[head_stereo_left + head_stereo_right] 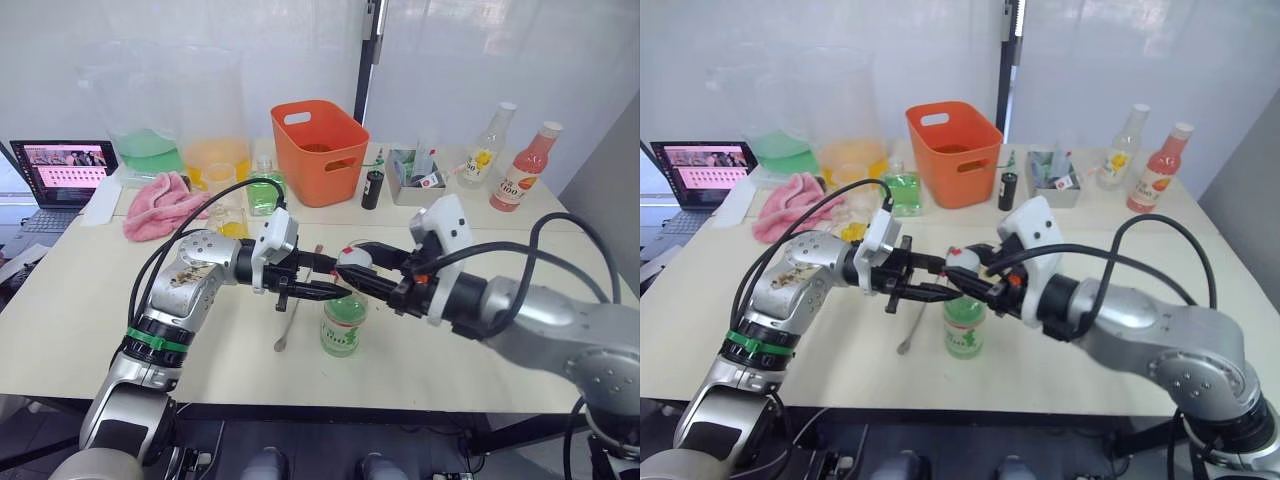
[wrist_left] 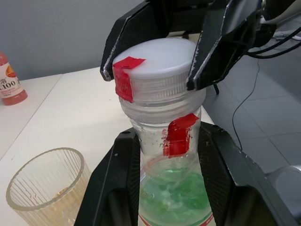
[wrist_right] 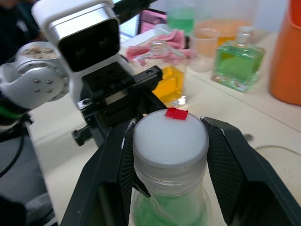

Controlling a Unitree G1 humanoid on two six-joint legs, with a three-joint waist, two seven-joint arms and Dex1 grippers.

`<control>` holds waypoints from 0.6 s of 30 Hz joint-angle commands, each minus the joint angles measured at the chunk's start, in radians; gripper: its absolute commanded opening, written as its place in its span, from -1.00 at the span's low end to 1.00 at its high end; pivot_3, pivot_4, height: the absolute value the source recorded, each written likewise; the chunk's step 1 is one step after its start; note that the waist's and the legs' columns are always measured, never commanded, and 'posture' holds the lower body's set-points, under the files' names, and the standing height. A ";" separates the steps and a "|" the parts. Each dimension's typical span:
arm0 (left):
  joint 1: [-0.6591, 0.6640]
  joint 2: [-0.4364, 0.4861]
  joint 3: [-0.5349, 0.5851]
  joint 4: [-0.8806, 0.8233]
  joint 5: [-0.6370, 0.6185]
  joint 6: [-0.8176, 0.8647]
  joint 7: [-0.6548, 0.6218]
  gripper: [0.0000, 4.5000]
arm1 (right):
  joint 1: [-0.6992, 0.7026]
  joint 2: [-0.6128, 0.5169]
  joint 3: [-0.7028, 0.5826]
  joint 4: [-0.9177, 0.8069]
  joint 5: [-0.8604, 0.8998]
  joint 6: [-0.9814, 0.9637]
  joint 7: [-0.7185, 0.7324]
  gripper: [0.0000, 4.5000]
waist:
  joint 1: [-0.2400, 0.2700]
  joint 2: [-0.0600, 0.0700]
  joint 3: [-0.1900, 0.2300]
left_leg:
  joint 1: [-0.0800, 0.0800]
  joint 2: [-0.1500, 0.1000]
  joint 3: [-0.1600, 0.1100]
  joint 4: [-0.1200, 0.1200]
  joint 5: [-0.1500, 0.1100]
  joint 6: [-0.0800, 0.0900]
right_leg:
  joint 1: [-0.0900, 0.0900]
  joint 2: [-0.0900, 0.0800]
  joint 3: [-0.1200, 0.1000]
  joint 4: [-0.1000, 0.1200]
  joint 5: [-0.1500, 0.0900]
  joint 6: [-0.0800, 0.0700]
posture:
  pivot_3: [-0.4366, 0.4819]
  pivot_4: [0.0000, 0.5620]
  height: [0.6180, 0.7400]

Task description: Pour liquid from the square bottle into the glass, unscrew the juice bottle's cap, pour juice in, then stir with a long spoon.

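Juice bottle (image 1: 342, 325) stands upright on the desk (image 1: 60, 300) at lower centre of the head views, white cap (image 2: 157, 66) with red mark on its neck. Left hand (image 2: 169, 155) is clamped on the bottle's shoulder just below the cap, one finger either side; right hand (image 3: 170, 150) is closed on the cap from the opposite side. Ribbed glass (image 2: 44, 186) sits just beside the bottle, the long spoon (image 1: 290, 318) lies flat on the desk near its base, and the yellow square bottle (image 3: 171, 82) stands behind the left hand.
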 commanded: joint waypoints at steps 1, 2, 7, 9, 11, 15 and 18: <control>0.002 0.018 0.000 -0.007 0.034 -0.005 0.006 -0.33 | -0.116 -0.028 0.062 0.212 -0.147 -0.066 0.457 -0.25 | -0.003 0.000 0.000 | 0.000 0.000 0.000 0.000 0.000 0.000 | 0.000 0.001 0.000 0.000 0.000 0.000 | -0.05 -0.47 0.99; 0.005 0.019 0.000 -0.011 0.032 -0.005 0.007 -0.33 | -0.171 -0.019 0.103 0.282 -0.201 -0.087 0.564 -0.25 | -0.007 0.000 0.000 | 0.000 0.001 0.002 0.000 0.000 0.000 | 0.000 0.002 0.000 0.000 0.000 0.000 | -0.05 -0.47 0.99; 0.021 0.022 0.000 -0.032 0.029 -0.003 0.010 -0.33 | -0.399 0.056 0.252 0.584 -0.419 -0.182 1.014 -0.25 | -0.007 0.001 0.000 | 0.000 0.005 0.002 -0.001 0.000 0.000 | -0.002 0.007 0.001 0.000 0.001 -0.002 | -0.05 -0.47 0.99; 0.025 0.022 0.003 -0.035 0.028 0.000 0.011 -0.33 | -0.462 0.093 0.292 0.684 -0.494 -0.216 1.135 -0.25 | -0.004 0.001 0.000 | 0.000 0.005 0.003 -0.001 0.000 0.000 | -0.002 0.007 0.001 0.000 0.001 -0.002 | -0.05 -0.47 0.99; 0.024 0.023 0.005 -0.038 0.027 0.003 0.012 -0.33 | -0.490 0.122 0.303 0.738 -0.533 -0.230 1.226 -0.25 | 0.003 0.001 0.000 | 0.000 0.005 0.003 -0.001 0.000 0.000 | -0.002 0.007 0.001 0.000 0.001 -0.002 | -0.05 -0.47 0.99; 0.025 0.026 0.004 -0.047 0.029 0.007 0.015 -0.33 | -0.522 0.167 0.302 0.817 -0.588 -0.243 1.353 -0.25 | 0.007 0.001 0.000 | -0.001 0.003 0.002 0.000 0.000 0.000 | -0.001 0.006 0.001 0.000 0.001 -0.002 | -0.05 -0.47 0.99; 0.022 0.027 0.006 -0.058 0.024 0.021 0.020 -0.33 | -0.532 0.192 0.291 0.852 -0.636 -0.251 1.368 -0.25 | 0.005 0.001 0.000 | 0.000 0.003 0.001 0.000 0.000 0.000 | -0.002 0.006 0.001 0.003 0.001 -0.002 | -0.05 -0.47 0.99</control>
